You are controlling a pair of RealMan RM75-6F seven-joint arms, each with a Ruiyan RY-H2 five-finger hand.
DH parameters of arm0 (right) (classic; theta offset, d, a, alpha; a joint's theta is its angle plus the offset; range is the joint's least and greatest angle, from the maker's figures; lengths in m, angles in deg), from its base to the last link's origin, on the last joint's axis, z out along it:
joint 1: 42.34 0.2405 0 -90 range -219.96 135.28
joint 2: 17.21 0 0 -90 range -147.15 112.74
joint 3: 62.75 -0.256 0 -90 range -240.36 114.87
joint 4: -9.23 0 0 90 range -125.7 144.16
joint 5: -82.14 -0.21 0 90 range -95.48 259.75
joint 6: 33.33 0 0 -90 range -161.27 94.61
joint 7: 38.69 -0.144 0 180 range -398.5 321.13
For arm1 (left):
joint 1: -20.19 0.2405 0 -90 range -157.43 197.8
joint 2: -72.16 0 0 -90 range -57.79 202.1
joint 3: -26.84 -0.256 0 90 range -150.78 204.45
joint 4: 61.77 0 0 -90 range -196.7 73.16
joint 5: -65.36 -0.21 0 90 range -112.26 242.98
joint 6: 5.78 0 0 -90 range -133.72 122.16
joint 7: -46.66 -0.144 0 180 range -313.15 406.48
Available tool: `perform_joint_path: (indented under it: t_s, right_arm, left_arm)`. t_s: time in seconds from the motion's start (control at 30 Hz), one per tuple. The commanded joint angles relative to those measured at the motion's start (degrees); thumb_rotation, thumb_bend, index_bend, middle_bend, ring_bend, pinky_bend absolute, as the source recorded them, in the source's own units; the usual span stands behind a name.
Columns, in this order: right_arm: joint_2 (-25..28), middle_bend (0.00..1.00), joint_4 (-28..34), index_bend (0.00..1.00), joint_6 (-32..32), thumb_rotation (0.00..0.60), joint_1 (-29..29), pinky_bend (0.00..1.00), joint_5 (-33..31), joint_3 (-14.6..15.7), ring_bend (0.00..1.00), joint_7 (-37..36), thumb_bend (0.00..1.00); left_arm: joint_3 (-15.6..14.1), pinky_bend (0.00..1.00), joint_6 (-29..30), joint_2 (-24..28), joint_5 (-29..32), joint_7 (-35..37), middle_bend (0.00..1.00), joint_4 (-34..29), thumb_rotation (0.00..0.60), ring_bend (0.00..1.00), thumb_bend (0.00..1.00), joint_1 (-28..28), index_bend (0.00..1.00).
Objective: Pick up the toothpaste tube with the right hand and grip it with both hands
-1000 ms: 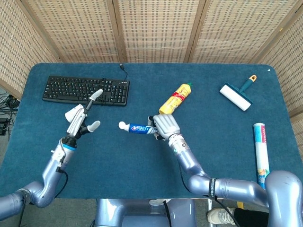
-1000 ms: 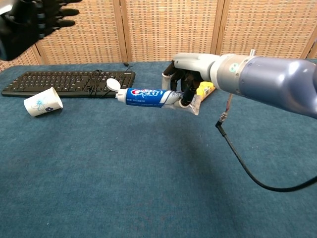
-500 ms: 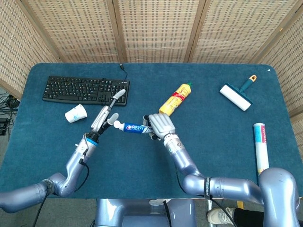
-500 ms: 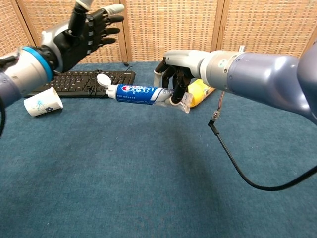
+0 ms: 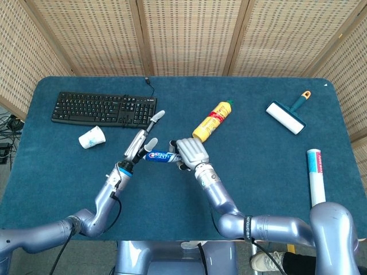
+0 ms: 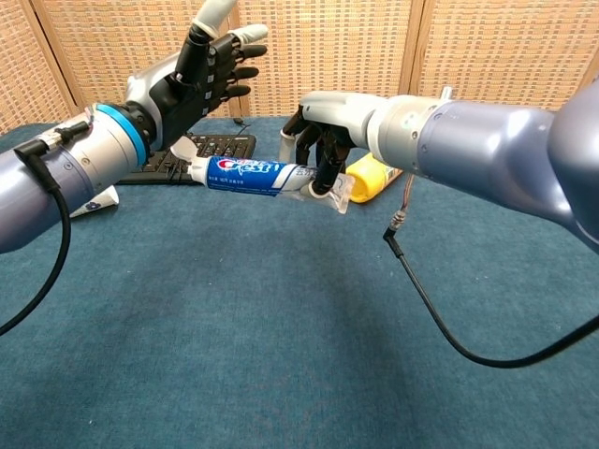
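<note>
The right hand grasps the toothpaste tube by its crimped tail and holds it level above the table, cap end pointing toward the left hand. That left hand is released, fingers spread and raised, just beside the cap end; whether it touches the tube cannot be told.

Around the pair: a black keyboard lies at about ten o'clock from the tube, with a tipped paper cup at nine o'clock just below it. A yellow bottle lies at one o'clock, close behind the right hand, partly hidden by it in the chest view. Well apart toward two o'clock sits a lint roller, and a rolled tube of printed paper lies at three o'clock near the table's edge. A black cable hangs from the right forearm over the cloth.

The table carries a dark blue felt-like cover; woven cane screens in wooden frames close it in behind and at both sides.
</note>
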Motion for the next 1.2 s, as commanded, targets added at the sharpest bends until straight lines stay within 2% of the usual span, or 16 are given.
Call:
perform_joint_path:
  t_s: [0.03,0.4,0.7,0.93,1.2]
  right_arm:
    - [-0.1,0.71,-0.2,0.73,0.0,0.600,-0.1,0.66,0.2,0.0,0.66,-0.8,0.75]
    - [1.6,0.71,1.0,0.73,-0.1,0.600,-0.2,0.66,1.1,-0.2,0.66,-2.4,0.75]
    - [3.7,0.71,3.3,0.73,0.4,0.600,-0.3,0.66,1.0,-0.5,0.66,-2.9,0.75]
    - [5.3,0.71,5.0,0.73,0.4,0.600,-0.6,0.66,0.8,-0.8,0.66,-4.0,0.75]
    - [6.3,0.71,6.1,0.73,-0.2,0.600,-0.5,0.66,0.7,-0.9,0.66,-5.1,0.75]
  left_arm:
    - [-0.3,0.00,-0.1,-0.8,0.1,-0.5,0.00,0.8,0.039,0.00,0.00,-0.3,0.00]
    - [-1.0,0.00,0.2,-1.5,0.4,-0.4,0.00,2.8,0.040,0.00,0.00,-0.1,0.00]
    - [-1.7,0.00,0.8,-1.0,0.0,2.7,0.00,3.9,0.041,0.00,0.00,1.3,0.00]
    - [-2.3,0.00,0.3,-1.0,0.1,7.2,0.00,5.5,0.041,0.00,0.00,2.2,0.00]
    - [-2.2,0.00,0.1,-1.5,-1.2,16.0,0.00,5.6,0.044,0.00,0.00,2.5,0.00]
